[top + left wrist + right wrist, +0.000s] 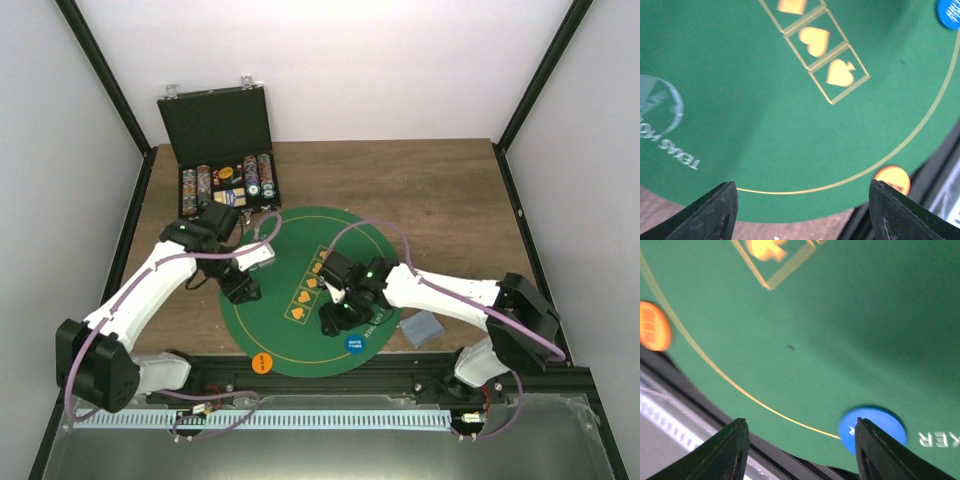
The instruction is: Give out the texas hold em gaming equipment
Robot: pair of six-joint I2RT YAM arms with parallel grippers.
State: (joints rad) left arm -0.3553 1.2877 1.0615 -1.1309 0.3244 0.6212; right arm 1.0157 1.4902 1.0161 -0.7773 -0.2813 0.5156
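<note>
Right wrist view — right pincer point(800, 424) released, empty; blue disc point(872, 427) lies off-centre — probably centre over it before clenching.

Bare felt mat point(300, 240) lies free between the left jaws, orange disc point(892, 179) at the mat rim near one tip. Blue disc point(872, 429) sits below the right jaws' tip. Open case point(215, 125) blocks the bench point(450, 200) far-left, grey-blue cloth point(421, 328) lies right of the mat.
</note>
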